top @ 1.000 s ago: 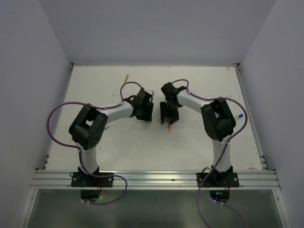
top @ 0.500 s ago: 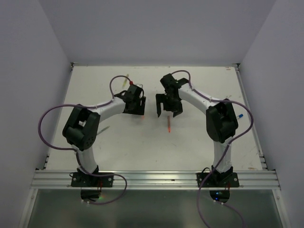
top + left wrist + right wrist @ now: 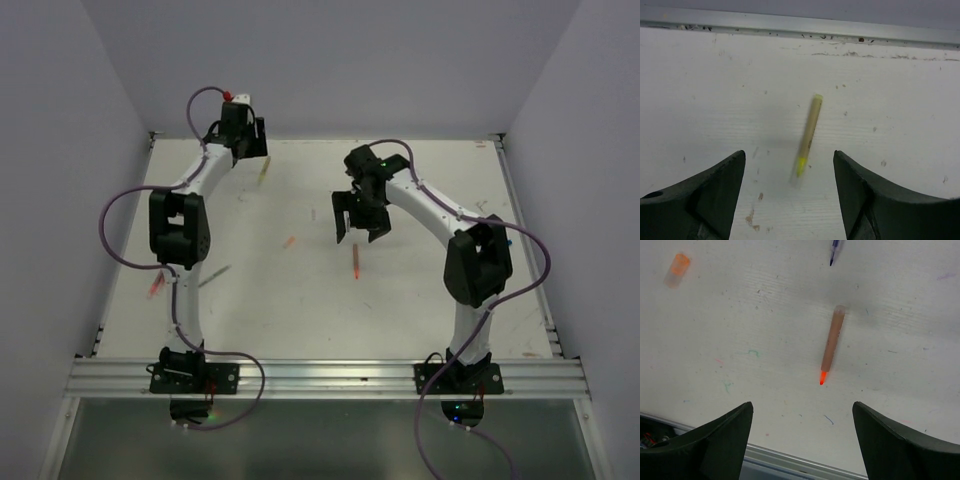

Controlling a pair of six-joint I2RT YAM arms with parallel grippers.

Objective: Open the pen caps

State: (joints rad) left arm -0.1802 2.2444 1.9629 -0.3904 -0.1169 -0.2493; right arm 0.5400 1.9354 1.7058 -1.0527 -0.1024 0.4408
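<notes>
A tan pen (image 3: 809, 131) with a yellow tip lies near the back left of the table (image 3: 263, 170); its near end is blurred. My left gripper (image 3: 789, 153) (image 3: 250, 148) hovers open just before that end, touching nothing. An orange pen (image 3: 832, 342) (image 3: 356, 262) lies uncapped in the middle of the table, its bright tip bare. Away from it to the left lies an orange pen cap (image 3: 677, 263) (image 3: 289, 242). Above the orange pen my right gripper (image 3: 802, 405) (image 3: 357, 232) stands open and empty.
A pink item (image 3: 155, 287) and a grey pen (image 3: 213, 275) lie beside the left arm. A blue pen tip (image 3: 834, 250) shows at the top of the right wrist view. A metal rail (image 3: 790, 30) borders the table's back edge, and walls stand on three sides.
Both grippers have opened and risen. The orange pen and its cap now lie loose on the table. The left arm swung out to the back left, over the tan pen.
</notes>
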